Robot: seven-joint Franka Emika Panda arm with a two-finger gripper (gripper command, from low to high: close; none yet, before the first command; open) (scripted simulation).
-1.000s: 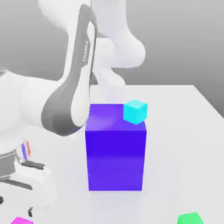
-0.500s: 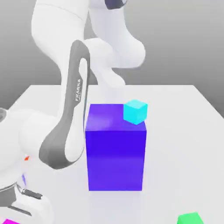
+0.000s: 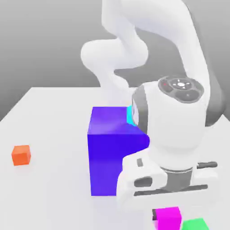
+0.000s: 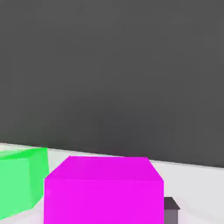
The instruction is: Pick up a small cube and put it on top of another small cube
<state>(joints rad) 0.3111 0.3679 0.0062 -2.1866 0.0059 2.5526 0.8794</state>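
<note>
The small magenta cube sits right under my hand near the table's front edge, toward the exterior view's right. My gripper is shut on it. In the hand view the magenta cube is very close, with one dark fingertip against its side. The small green cube stands just beside it on the exterior view's right, apart from it by a small gap. The hand view also shows this green cube next to the magenta one. Whether the magenta cube touches the table is unclear.
A big blue-violet block stands mid-table, just behind and to the exterior view's left of my hand. A small cyan cube rests on its top, partly hidden by my arm. A small orange cube lies far left on the white table.
My arm swung from the exterior view's left to its right, past the front of the big block. The magenta cube travelled with the gripper and is now beside the green cube. The orange cube is uncovered.
</note>
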